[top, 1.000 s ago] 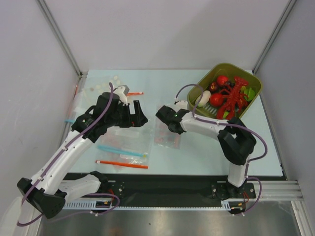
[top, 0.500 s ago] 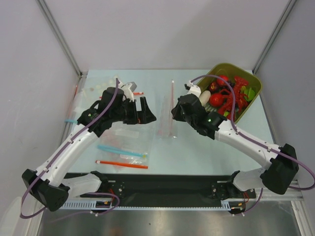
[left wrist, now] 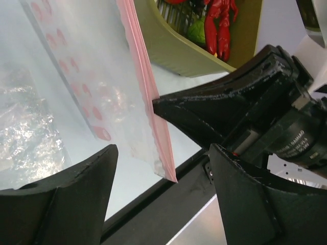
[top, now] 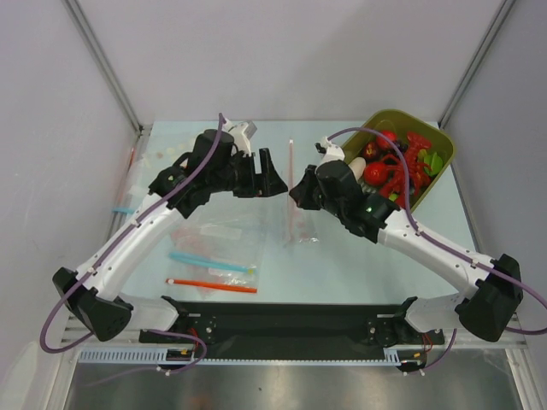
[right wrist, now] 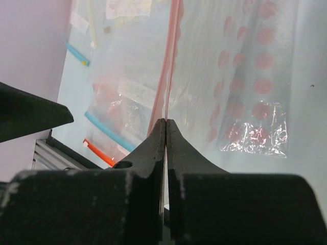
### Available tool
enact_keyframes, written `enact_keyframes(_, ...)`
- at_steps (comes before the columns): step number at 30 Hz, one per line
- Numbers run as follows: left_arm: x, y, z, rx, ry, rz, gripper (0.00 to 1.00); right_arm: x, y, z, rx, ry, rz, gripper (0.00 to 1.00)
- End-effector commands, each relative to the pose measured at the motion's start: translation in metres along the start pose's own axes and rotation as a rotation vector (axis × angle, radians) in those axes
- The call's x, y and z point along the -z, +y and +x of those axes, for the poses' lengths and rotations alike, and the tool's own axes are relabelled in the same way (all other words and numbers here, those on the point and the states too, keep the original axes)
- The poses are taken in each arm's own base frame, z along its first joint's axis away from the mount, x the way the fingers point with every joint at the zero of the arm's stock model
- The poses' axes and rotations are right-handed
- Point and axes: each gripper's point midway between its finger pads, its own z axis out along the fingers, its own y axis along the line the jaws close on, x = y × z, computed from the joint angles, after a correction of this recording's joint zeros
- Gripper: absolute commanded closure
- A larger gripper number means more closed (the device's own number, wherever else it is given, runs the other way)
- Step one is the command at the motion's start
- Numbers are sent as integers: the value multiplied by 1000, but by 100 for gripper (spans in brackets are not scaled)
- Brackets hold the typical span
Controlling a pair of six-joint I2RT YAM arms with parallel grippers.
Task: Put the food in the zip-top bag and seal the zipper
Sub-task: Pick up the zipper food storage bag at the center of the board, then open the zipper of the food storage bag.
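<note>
The zip-top bag [top: 296, 218] hangs lifted above the table, its pale pink zipper [top: 291, 166] running along its top. My right gripper [top: 297, 191] is shut on the zipper strip; the right wrist view shows the pads [right wrist: 159, 133] pinching the zipper [right wrist: 170, 76]. My left gripper [top: 278, 177] is open just left of the bag, and in the left wrist view its jaws [left wrist: 162, 153] stand wide on either side of the zipper's [left wrist: 148, 92] lower corner without touching it. The red lobster [top: 407, 171], the tomato [top: 376, 173] and the radish [top: 352, 170] lie in the green bin [top: 444, 145].
Flat clear bags lie at the left front, one with a blue strip [top: 210, 261] and one with an orange-red strip [top: 212, 285]. More bags lie by the left wall [top: 158, 158]. The green bin stands at the back right. Frame posts rise at both back corners.
The right gripper has lifted the bag off the table by its pink strip and swung it toward the back. The left gripper has moved right and back, up to the bag.
</note>
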Motion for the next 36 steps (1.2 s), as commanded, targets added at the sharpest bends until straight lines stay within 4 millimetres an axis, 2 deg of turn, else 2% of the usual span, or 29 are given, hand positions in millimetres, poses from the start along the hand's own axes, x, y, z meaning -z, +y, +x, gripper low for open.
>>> enact_keyframes(1, 2, -7, -14, -24, -32, -20, 23, 20, 23, -34, 13, -75, -72, 100)
enact_keyframes(7, -7, -8, -13, -47, -19, -60, 34, 25, 23, -40, 26, -79, -61, 100)
enact_keyframes(18, -34, -5, 3, -66, 39, -91, 38, 29, 24, -43, 53, -79, -62, 100)
enact_keyframes(24, -44, 6, 8, -78, 47, -149, 45, 31, 24, -45, 65, -80, -58, 100)
enact_keyframes(33, -58, 14, 13, -85, 72, -196, 58, 34, 28, -50, 92, -80, -68, 100)
enact_keyframes(35, -61, 17, 13, -88, 79, -215, 64, 34, 28, -50, 98, -79, -70, 100)
enact_keyframes(36, -60, 18, 5, -99, 55, -236, 70, 34, 27, -49, 99, -72, -67, 100)
